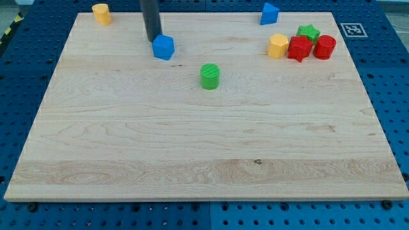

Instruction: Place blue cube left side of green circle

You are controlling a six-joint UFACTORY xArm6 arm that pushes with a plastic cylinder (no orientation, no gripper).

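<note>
The blue cube [163, 47] lies on the wooden board [204, 147] near the view's top, left of centre. The green circle, a short green cylinder [209, 76], stands below and to the right of it, a short gap apart. My tip [152, 39] is a dark rod coming down from the view's top edge; its end sits just at the cube's upper left side, touching or nearly touching it.
A yellow cylinder [101, 13] stands at the top left. A second blue block [269, 13] sits at the top right. A yellow block [278, 46], a red star [298, 48], a green star [308, 32] and a red cylinder [324, 47] cluster at the right.
</note>
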